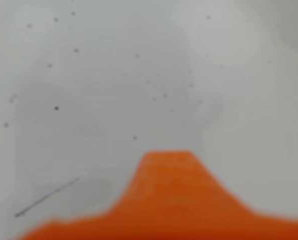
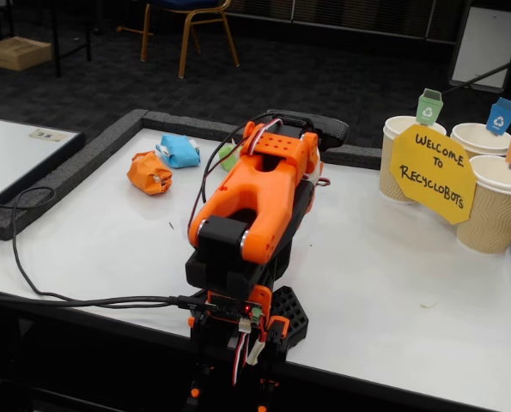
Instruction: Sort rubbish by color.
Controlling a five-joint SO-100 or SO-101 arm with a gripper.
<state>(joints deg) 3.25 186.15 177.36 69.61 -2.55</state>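
Fixed view: orange crumpled paper ball (image 2: 149,172), light blue one (image 2: 179,150) at its 1 o'clock, judged light, squashable; best gripped mid-body. Pincer state cannot be told.

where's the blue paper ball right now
In the fixed view the blue paper ball lies far left on the table, between the orange ball and the partly hidden green ball.

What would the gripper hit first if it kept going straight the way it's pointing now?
Probably the bare white table. The blurred wrist view shows only one orange finger over speckled tabletop, with nothing between. In the fixed view the arm is folded and hides the gripper, so depth and exact heading are uncertain.
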